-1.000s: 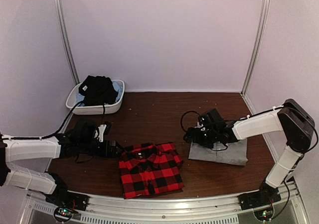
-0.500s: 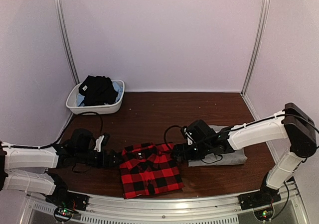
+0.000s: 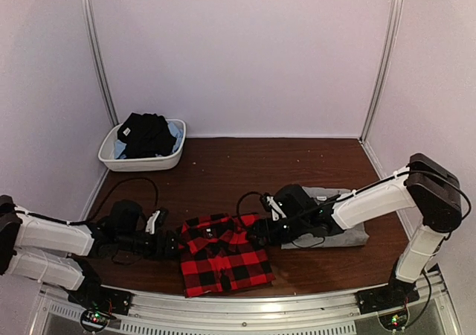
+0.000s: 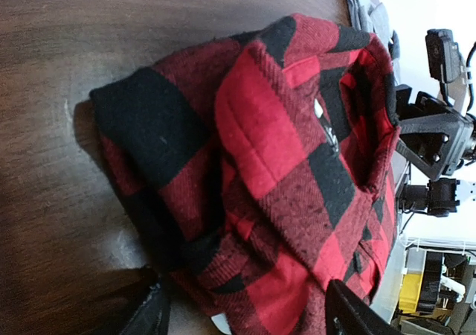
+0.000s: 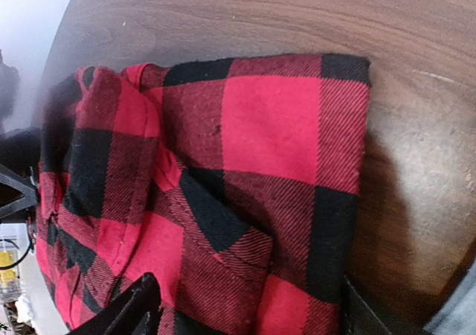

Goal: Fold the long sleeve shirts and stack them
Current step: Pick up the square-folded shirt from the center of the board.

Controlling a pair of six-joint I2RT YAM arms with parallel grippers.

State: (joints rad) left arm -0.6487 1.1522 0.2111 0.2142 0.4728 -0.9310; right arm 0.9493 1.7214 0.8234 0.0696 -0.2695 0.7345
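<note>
The red check shirt (image 3: 227,257) looks soft and floppy, so grab its 9 and 3 o'clock edges. Left pincer (image 3: 175,244) and right pincer (image 3: 259,232) are open wide.

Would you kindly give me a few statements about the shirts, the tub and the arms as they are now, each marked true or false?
1. The checked shirt lies folded on the table between the left tool and the right tool. True.
2. The grey shirt is stacked on the checked shirt. False: it lies on the table to the right of it.
3. The tub is empty. False: it holds dark clothing.
4. Both tools have open jaws at the checked shirt's edges. True.
</note>
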